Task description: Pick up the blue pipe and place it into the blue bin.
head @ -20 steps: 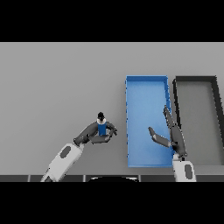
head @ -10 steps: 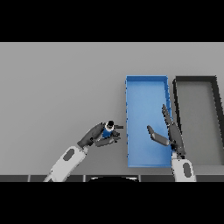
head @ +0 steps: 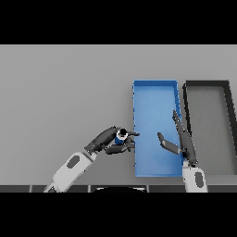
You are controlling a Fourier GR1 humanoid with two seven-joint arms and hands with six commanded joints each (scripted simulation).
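Blue, short and cylindrical, the blue pipe (head: 121,135) is pinched between the curled fingers and thumb of the dark left hand (head: 111,141), just off the left wall of the rectangular blue bin (head: 155,90), at about nine o'clock from the bin's lower half. Whether the pipe clears the grey table (head: 65,92) cannot be told. Right hand (head: 178,141) sits over the bin's lower right area, fingers straight, thumb spread, holding nothing. At three o'clock, a narrow gap away from the bin, stands a black rectangular bin (head: 207,84).
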